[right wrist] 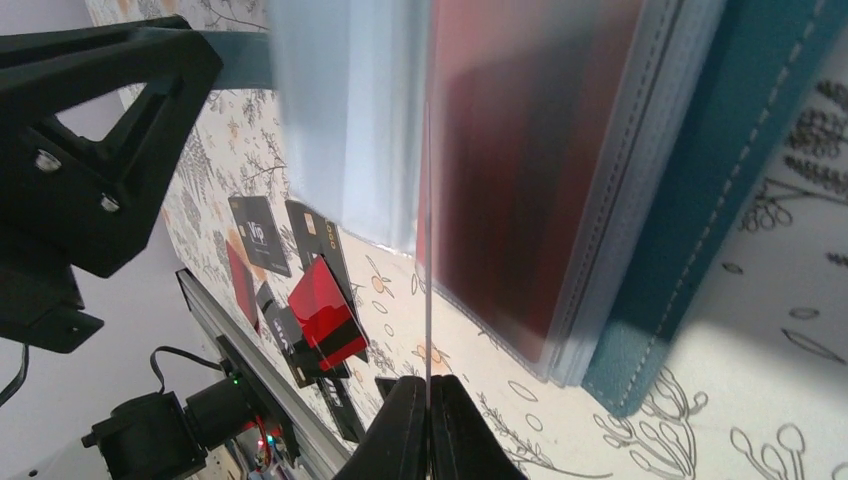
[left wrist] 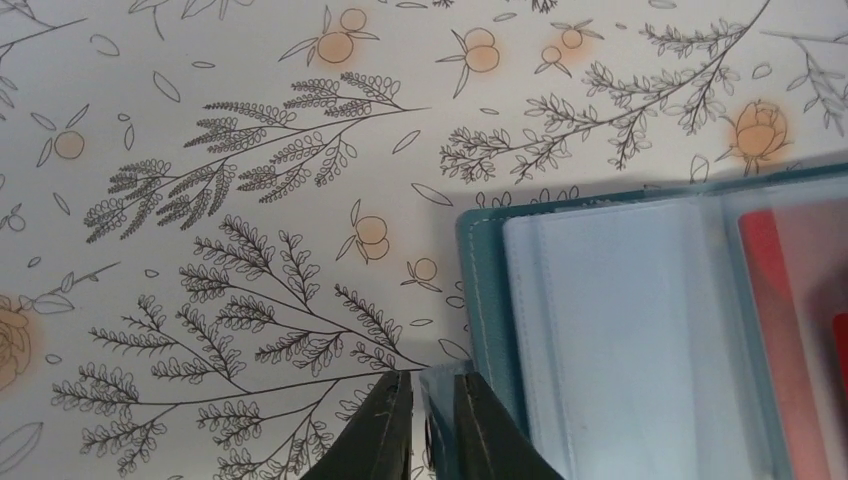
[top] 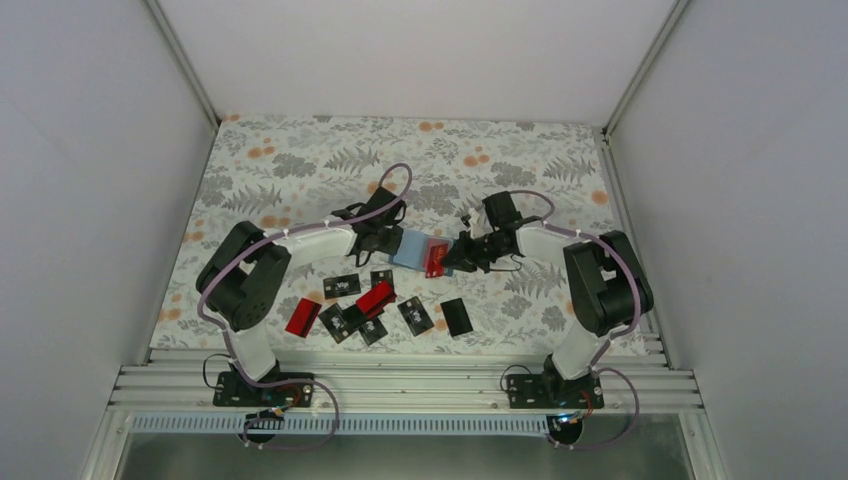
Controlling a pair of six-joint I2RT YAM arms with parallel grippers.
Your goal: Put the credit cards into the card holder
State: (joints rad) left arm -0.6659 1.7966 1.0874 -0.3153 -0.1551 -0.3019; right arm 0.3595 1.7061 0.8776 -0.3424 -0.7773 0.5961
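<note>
Top external view: the card holder is lying open mid-table between the two claws. The loose credit cards are lying scattered nearer the bases, left of centre, red and black, some overlapping.
Left gripper: its fingers are opening slightly around the corner of a clear leaf at the holder's left edge.
Right gripper: its fingers are pressing together on a thin sheet seen edge-on, standing upright over the holder — sleeve leaf or card, I cannot tell which.
Red card: one is sitting inside a frosted pocket on the right page.
Handling, cards: they are looking light, stiff and slick. Lying flat, they are offering only edges, so one propped on its neighbours is likely the easiest to nip by a short edge.
Handling, holder: it is looking soft and light, and is likely to slide or fold shut unless one claw is pinning it. The pocket leaves are looking flimsy and are probably needing spreading at the mouth.
Surface: a floral cloth is covering the table, probably giving some grip.
Room: white walls are closing in on the left, right and far sides, and a metal rail is running along the near edge — the arms are working close together, so clearance looks tight.
</note>
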